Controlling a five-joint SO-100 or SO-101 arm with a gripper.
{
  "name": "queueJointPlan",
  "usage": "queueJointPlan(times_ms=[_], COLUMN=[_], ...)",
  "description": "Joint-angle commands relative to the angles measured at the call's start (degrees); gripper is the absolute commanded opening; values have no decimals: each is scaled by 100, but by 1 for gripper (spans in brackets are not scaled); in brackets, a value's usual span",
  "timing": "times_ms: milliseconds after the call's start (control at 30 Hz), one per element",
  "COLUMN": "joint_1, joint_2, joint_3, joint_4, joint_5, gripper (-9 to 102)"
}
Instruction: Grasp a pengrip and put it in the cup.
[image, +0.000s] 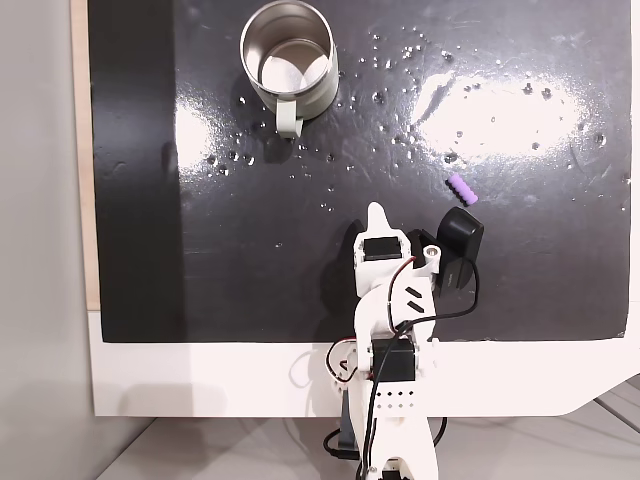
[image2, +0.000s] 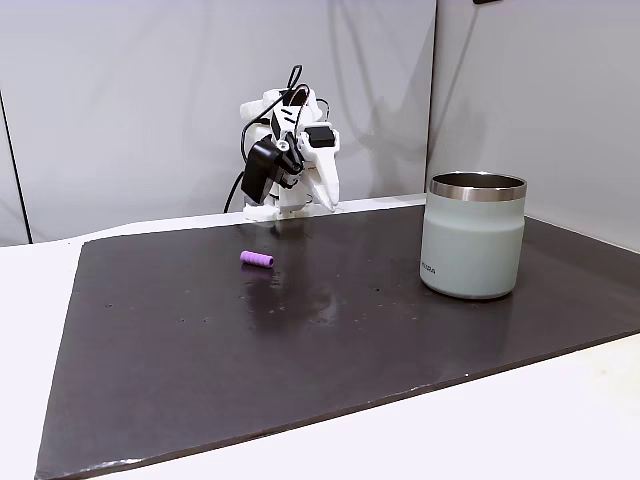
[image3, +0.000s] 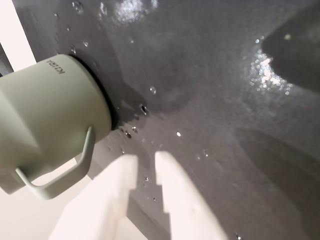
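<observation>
the hand (image3: 145, 159) shows in the wrist view as two white fingers (image3: 172, 190) rising from the bottom edge with only a narrow slit between their tips, and nothing is held between them. in a fixed view from above, the hand's white tip (image: 376, 212) points up the picture from the folded arm (image: 390, 300), which sits at the near edge of the black mat (image: 140, 200). in the other fixed view the arm (image2: 285, 160) is tucked up at the far side of the mat (image2: 200, 350), with the hand (image2: 300, 210) pointing down close to the surface.

the pengrip (image: 462, 189) is a small light-purple tube lying on its side on the mat, up and to the right of the hand and apart from it. from the side it (image2: 256, 260) lies in front of the arm, well apart from the cup.

the cup (image: 289, 62) stands upright near the top of the overhead-style picture, its pale handle (image: 288, 118) facing the arm. its shiny steel inside holds reflections and light patches, and i see no object in it. in the side view the cup (image2: 473, 236) has a pale green-grey wall and a steel rim. in the wrist view the cup (image3: 45, 115) is at left, its handle (image3: 65, 175) just left of the fingers.

the white table (image: 200, 380) shows beyond the mat's edge.
</observation>
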Motion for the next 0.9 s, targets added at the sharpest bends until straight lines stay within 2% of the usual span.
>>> queueJointPlan(times_ms=[0,300,500,667,867], joint_1=[141,141,316,492,888], joint_2=[53,53,-105,-1046,-2988], joint_3=[-44,-88,-738,-1802,-3647], joint_4=[-141,-97,105,431,1090], joint_5=[141,158,167,343,694], gripper=[0,0,0,3,3])
